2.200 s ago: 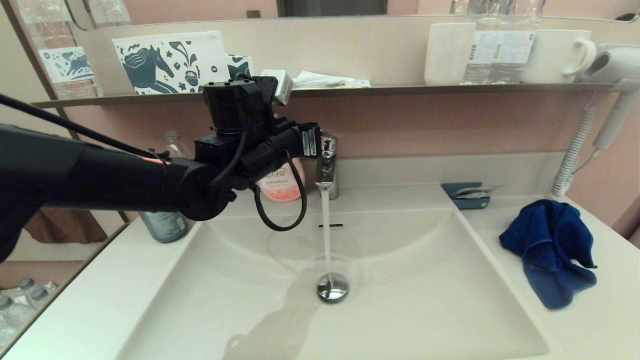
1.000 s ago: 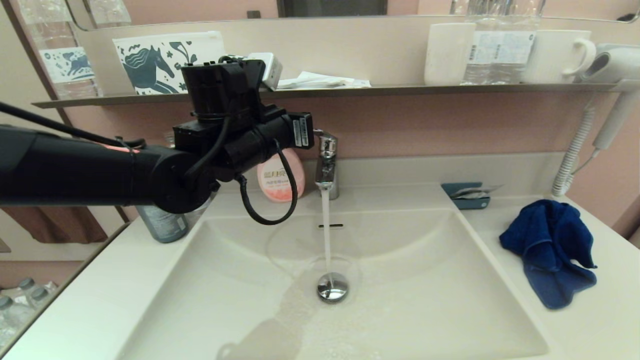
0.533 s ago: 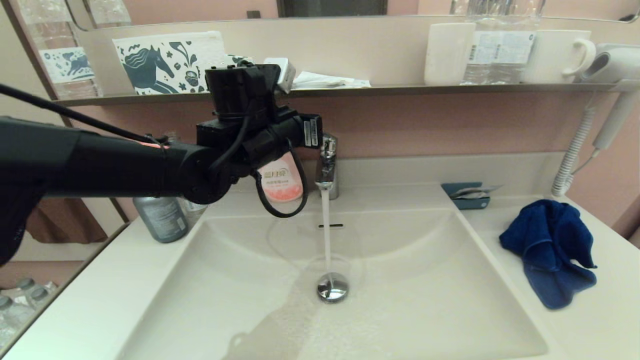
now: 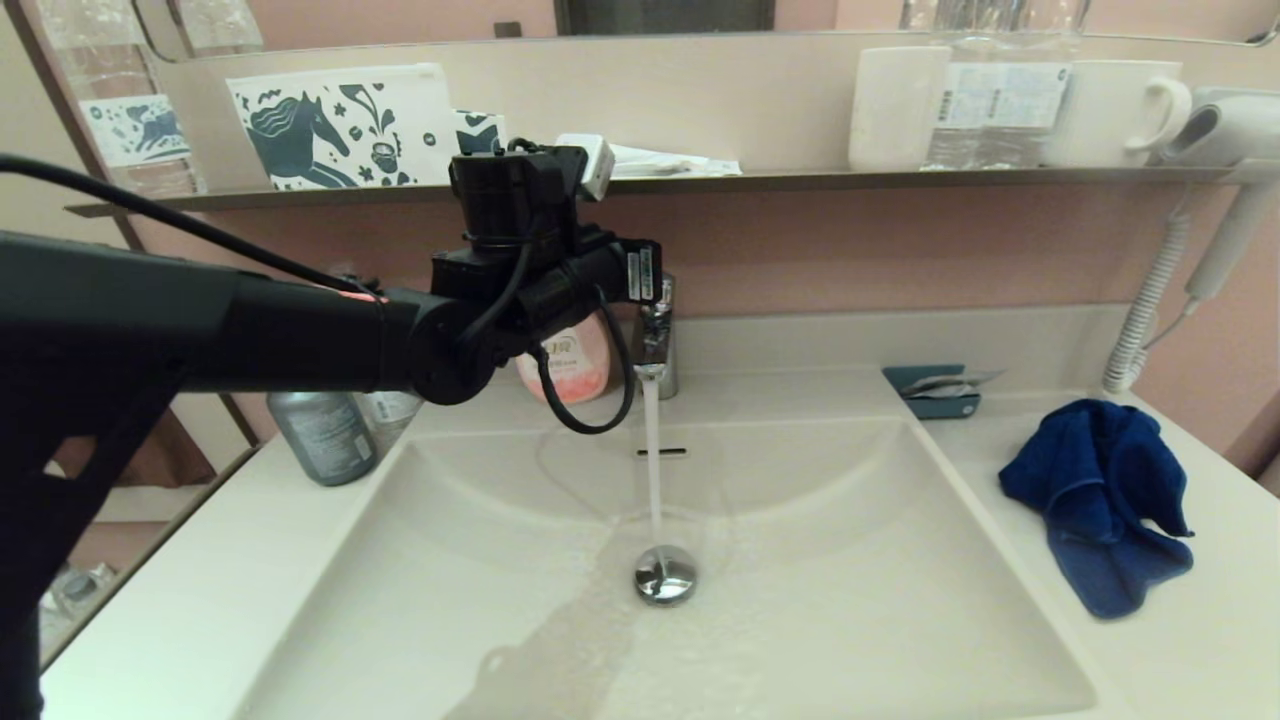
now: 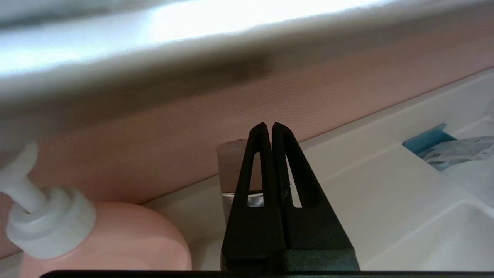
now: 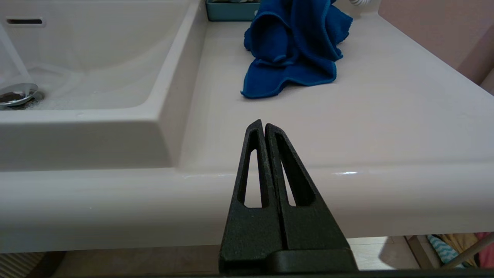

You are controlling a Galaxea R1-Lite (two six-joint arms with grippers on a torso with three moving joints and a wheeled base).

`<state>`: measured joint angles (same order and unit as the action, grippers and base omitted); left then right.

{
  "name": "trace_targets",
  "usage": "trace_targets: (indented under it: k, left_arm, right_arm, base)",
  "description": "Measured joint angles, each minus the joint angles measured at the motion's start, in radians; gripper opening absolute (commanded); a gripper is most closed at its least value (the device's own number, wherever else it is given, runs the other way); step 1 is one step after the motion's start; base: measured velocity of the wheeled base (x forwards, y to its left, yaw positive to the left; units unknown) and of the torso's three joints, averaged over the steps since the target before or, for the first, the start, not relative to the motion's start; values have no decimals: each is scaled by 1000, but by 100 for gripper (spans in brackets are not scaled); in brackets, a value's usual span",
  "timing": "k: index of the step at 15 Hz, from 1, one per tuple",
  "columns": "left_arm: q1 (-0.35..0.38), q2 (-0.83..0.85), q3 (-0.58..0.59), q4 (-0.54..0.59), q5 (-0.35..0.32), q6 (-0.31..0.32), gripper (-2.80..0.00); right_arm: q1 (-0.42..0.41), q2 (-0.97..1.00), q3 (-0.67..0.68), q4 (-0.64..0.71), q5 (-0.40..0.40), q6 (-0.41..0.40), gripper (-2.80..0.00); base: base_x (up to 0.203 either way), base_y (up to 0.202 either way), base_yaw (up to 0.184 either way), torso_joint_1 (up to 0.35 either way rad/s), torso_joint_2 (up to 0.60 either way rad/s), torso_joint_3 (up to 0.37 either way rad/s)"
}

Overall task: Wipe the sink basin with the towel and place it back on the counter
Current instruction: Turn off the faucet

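The off-white sink basin (image 4: 850,560) has water running from the chrome faucet (image 4: 655,345) onto its drain plug (image 4: 665,575). Its floor is wet around the drain. The blue towel (image 4: 1100,500) lies rumpled on the counter (image 4: 1190,660) to the right of the basin, untouched. My left arm reaches across to the faucet. The left gripper (image 5: 269,125) is shut and empty, its fingers (image 5: 251,216) right in front of the faucet's top (image 5: 229,166). My right gripper (image 6: 263,123) is shut and empty, low before the counter's front edge (image 6: 115,200), with the towel (image 6: 293,50) ahead of it.
A pink soap bottle (image 4: 565,370) and a grey bottle (image 4: 325,435) stand left of the faucet. A teal tray (image 4: 935,390) with a packet sits behind the towel. The wall shelf (image 4: 900,178) holds mugs and bottles. A hair dryer (image 4: 1225,130) hangs at the right.
My left arm drew back to the left, then swung right again to the faucet's top. Water keeps running and the wet patch in the basin has spread.
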<state>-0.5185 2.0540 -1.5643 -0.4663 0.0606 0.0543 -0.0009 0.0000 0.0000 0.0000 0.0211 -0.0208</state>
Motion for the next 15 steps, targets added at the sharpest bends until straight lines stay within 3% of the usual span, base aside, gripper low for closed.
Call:
trace_targets:
  k: [9,15]
  left_arm:
    - [-14,-46,177,-33,6,-3,-280]
    - [-12,-215,367,-65,14,-12,-280]
  right_arm:
    - [0,0,0,0,0,0,-280]
    - [-1,0,0,0,0,0,-280]
  base:
    - [0,0,0,0,0,0]
    - [0,0,0,0,0,0]
